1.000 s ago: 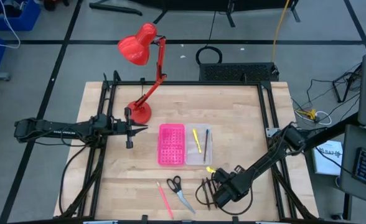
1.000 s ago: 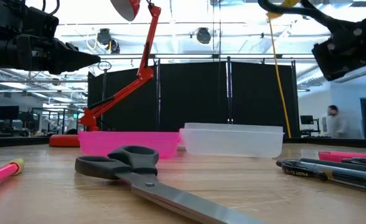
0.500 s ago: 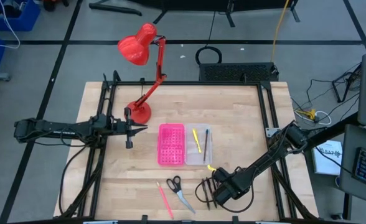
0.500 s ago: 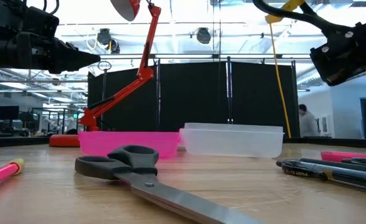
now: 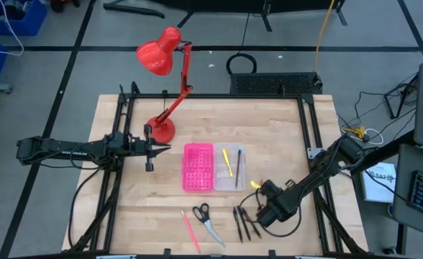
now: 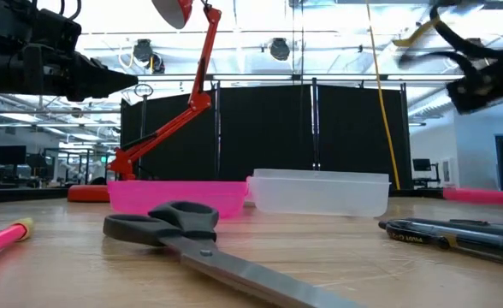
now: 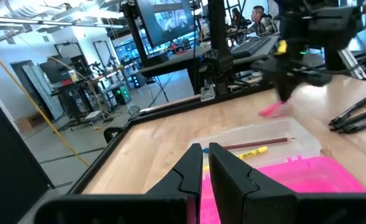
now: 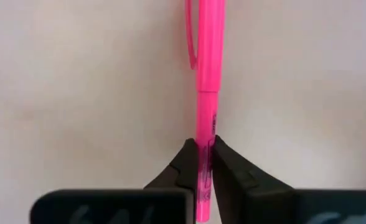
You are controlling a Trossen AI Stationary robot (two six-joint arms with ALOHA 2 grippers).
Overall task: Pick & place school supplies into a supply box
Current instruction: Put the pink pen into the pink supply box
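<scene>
High view: the right gripper (image 5: 262, 208) reaches in from 2 o'clock, low over the table's front right, its fingers (image 8: 184, 163) pinched on a pink highlighter (image 8: 208, 74). The left gripper (image 5: 161, 149) waits at 9 o'clock of the supply box (image 5: 213, 167), its tips nearly together on nothing. Inside the box's clear half lie one yellow highlighter and one dark pencil. On the table: three dark pens (image 5: 244, 221), one pair of scissors (image 5: 207, 220), one pink pencil (image 5: 190, 230)
</scene>
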